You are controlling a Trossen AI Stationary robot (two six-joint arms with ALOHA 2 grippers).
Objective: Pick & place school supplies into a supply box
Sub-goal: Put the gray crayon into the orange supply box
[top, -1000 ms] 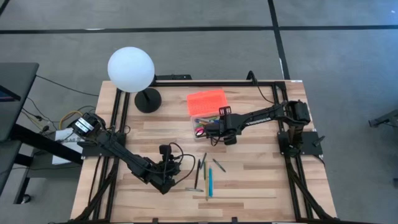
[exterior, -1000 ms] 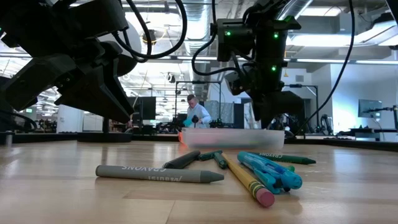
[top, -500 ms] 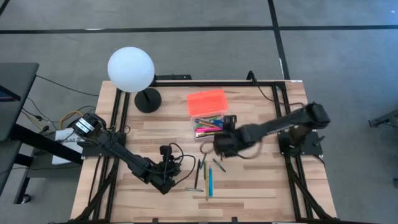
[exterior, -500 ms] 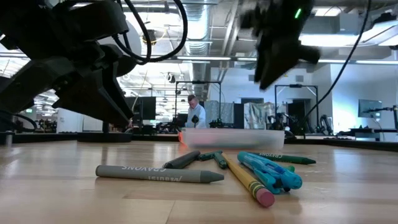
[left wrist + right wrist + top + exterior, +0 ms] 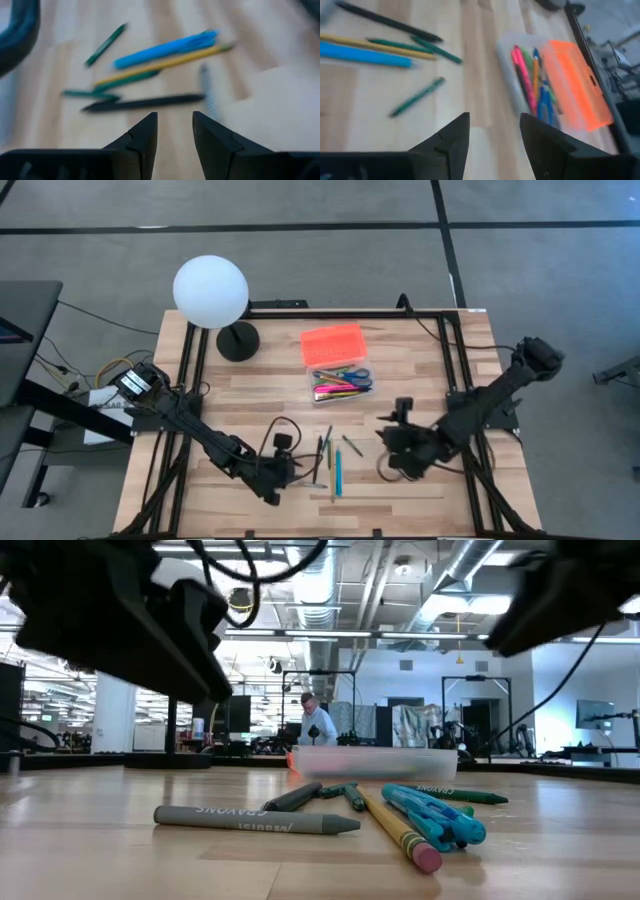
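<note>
The supply box [image 5: 340,380] sits toward the far middle of the bench [image 5: 420,500], a clear tray with its orange lid [image 5: 332,342] lying open on the far side, touching it. Inside lie pink, green and yellow pens and the blue-handled scissors [image 5: 352,374], so a fair share of the school supplies appear to be packed already. What is left lies loose on the wood nearer the front edge, well apart from the box: a blue pen [image 5: 338,473] with a yellow pencil [image 5: 332,477] just beside it, a dark pen [image 5: 320,457], a couple of short green crayons [image 5: 352,445], and a grey crayon [image 5: 255,820] that shows plainly only in the low view. I count about half a dozen pieces still out, though the exact number is hard to settle because several overlap. The left hand [image 5: 283,470] is low over the bench just beside this cluster, on its left; its own camera shows both fingers [image 5: 142,142] parted with bare wood between them and nothing held, the dark pen lying just ahead. The right hand [image 5: 395,442] is on the other side of the cluster, well above the bench, also with its fingers [image 5: 451,140] apart and empty, facing the loose pieces with the box off to one side. Judging from this, the job is past halfway, and either hand is placed to take one of the remaining pens. To the left of the box stands a white globe lamp [image 5: 211,292], clear of the work.
</note>
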